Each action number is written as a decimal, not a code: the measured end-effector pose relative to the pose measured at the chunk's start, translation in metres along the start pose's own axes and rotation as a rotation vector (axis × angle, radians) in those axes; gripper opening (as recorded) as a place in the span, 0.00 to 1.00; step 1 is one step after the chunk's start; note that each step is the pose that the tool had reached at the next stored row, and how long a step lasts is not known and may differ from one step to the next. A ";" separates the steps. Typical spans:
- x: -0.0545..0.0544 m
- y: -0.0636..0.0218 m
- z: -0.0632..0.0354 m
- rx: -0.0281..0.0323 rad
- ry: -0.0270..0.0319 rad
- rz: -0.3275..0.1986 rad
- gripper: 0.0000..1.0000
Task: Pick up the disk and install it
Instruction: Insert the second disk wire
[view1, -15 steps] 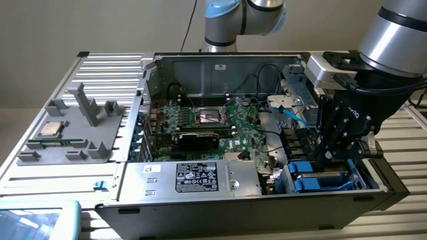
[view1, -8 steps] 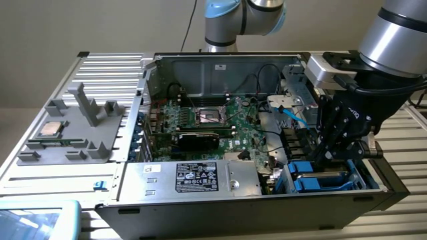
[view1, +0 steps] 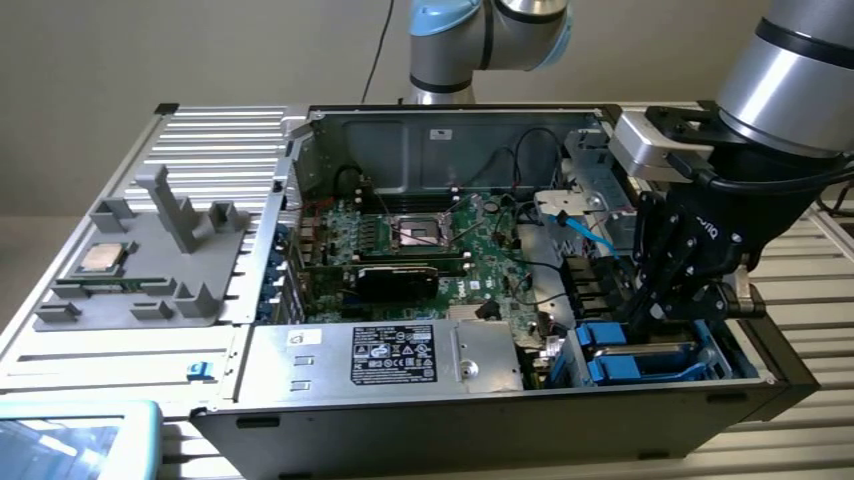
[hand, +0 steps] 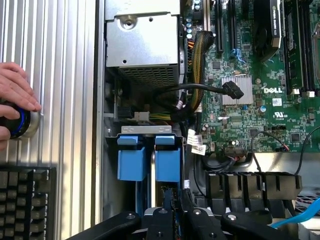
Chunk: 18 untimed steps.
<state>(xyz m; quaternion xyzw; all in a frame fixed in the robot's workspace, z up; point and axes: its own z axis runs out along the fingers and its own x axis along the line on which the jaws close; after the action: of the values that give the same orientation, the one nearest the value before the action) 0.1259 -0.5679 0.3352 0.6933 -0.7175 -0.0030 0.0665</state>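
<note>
An open black and silver desktop computer case (view1: 400, 130) is laid on its side across the middle of the exterior view, on a ribbed light-grey metal table (view1: 214, 130); its green motherboard (view1: 441, 250) is exposed at centre, with a big silver box with a black label (view1: 387, 355) at the lower middle. The black two-fingered gripper (view1: 663, 318) is lowered into the drive bay at the lower right, nearly closed, and appears clamped on the disk (view1: 641, 355), a flat silver-grey drive in a bright blue plastic carrier, which is seated upright in the bay; in the wrist view its blue tabs (hand: 147, 157) are seen at lower centre. The disk is judged rigid, fairly heavy and shock-sensitive, best gripped by the carrier edges. A person's hand (hand: 15, 102) is rested on a round knob at left.
</note>
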 end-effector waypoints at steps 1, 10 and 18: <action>0.000 0.0000 0.0001 0.0000 0.0001 0.000 0.16; 0.000 -0.0001 0.0003 0.0001 -0.0004 0.000 0.16; 0.002 0.0017 -0.0179 0.0000 0.0011 0.000 0.30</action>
<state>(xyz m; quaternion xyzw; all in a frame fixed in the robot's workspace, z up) 0.1259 -0.5679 0.3532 0.6933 -0.7175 -0.0026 0.0669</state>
